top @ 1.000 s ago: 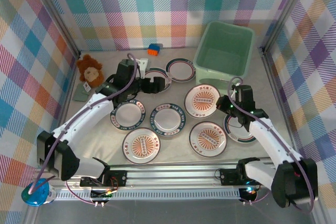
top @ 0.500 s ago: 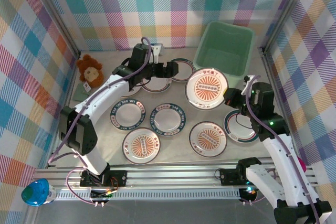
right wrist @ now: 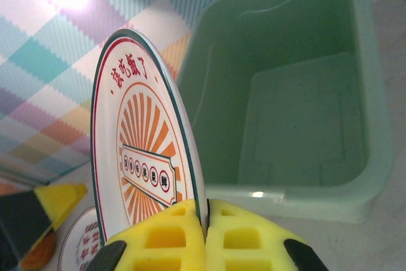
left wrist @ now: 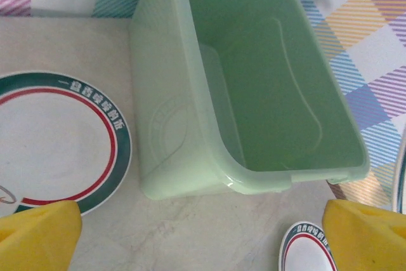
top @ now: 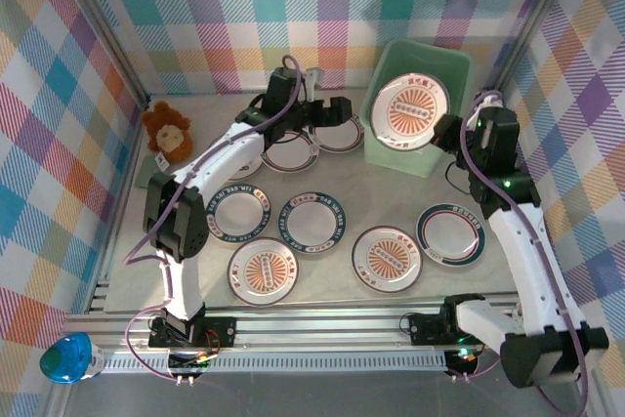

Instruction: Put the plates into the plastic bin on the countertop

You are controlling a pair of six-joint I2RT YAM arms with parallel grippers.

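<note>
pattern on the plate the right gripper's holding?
Orange sunburst centre, red ring, dark teal rim. The plate shows best in the right wrist view.

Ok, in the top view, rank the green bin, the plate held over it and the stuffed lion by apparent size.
1. plastic bin
2. held plate, up nearer the camera, so it may look bigger
3. stuffed lion

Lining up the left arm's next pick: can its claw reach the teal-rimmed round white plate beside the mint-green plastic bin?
Probably yes. The left claw hangs open above that teal-rimmed round white plate, which lies bare; only the near wall of the mint-green plastic bin might crowd one finger.
</note>
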